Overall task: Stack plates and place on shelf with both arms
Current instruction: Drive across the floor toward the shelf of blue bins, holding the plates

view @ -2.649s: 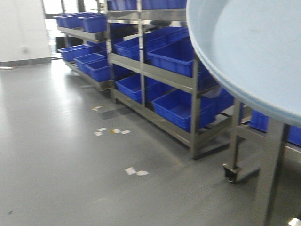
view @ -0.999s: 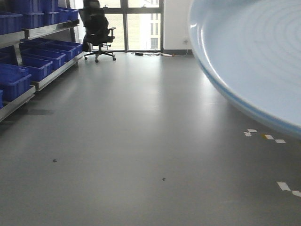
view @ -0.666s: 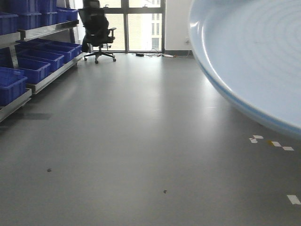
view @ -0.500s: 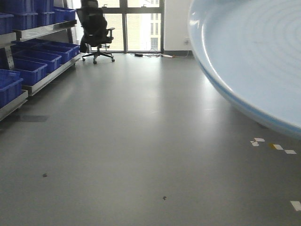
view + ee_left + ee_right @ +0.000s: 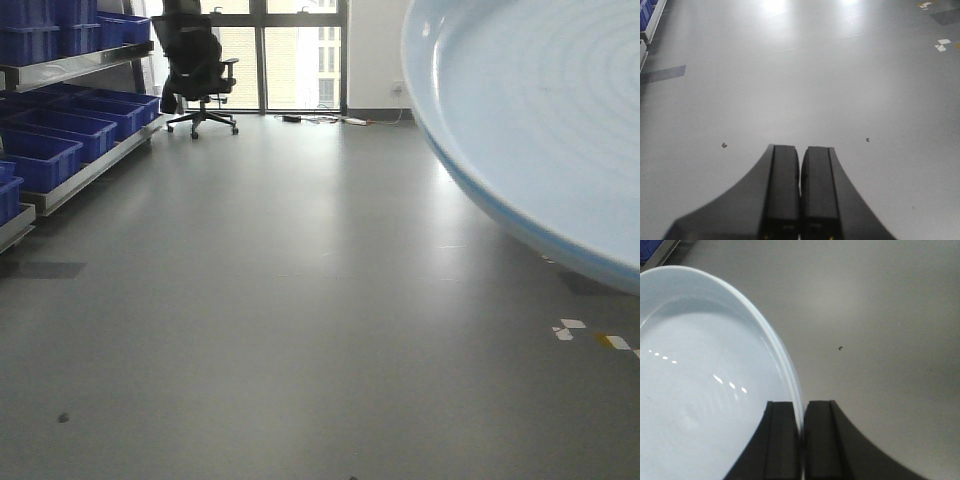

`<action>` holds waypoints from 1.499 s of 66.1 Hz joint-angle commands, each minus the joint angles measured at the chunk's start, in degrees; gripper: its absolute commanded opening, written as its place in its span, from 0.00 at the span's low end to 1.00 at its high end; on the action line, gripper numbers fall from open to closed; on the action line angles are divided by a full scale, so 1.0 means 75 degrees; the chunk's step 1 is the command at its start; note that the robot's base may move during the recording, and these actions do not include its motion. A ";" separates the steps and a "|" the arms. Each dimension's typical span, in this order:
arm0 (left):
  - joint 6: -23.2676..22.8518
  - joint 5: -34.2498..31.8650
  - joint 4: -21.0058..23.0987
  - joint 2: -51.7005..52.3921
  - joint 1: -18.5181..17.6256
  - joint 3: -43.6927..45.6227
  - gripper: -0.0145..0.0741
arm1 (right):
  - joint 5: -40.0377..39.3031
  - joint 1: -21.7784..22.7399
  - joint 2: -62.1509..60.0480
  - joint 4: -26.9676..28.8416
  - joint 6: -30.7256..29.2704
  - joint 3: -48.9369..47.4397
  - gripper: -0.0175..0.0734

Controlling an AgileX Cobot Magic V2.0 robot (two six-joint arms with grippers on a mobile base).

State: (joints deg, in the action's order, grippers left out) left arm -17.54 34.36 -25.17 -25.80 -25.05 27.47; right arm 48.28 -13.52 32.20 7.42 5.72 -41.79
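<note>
A large pale blue-white plate (image 5: 540,120) fills the upper right of the front view, held tilted above the floor. In the right wrist view the same plate (image 5: 705,390) spreads out to the left, and my right gripper (image 5: 801,407) is shut on its rim, one finger inside the plate and one outside. Whether a second plate lies stacked with it I cannot tell. My left gripper (image 5: 800,150) hangs over bare grey floor, shut with nothing between its fingers. A metal shelf (image 5: 85,62) stands along the left edge of the front view.
The shelf carries several blue bins (image 5: 50,140). A black office chair (image 5: 195,65) stands at the far end before tall windows (image 5: 290,55). White tape marks (image 5: 575,328) lie on the grey floor at the right, and tape marks (image 5: 942,45) also show in the left wrist view.
The front view has swung away from the blue-bin racks to open floor; over the last second the shelf slid further left and the tape marks moved down and right. The plate keeps its place.
</note>
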 commanded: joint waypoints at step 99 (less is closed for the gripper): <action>-0.0032 -0.0578 -0.0087 -0.0045 -0.0014 0.0209 0.26 | -0.0676 0.0041 0.0024 0.0072 -0.0046 -0.0213 0.25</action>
State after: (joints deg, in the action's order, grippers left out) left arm -17.54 34.36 -25.17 -25.80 -25.05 27.47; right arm 48.28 -13.52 32.20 7.42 5.72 -41.79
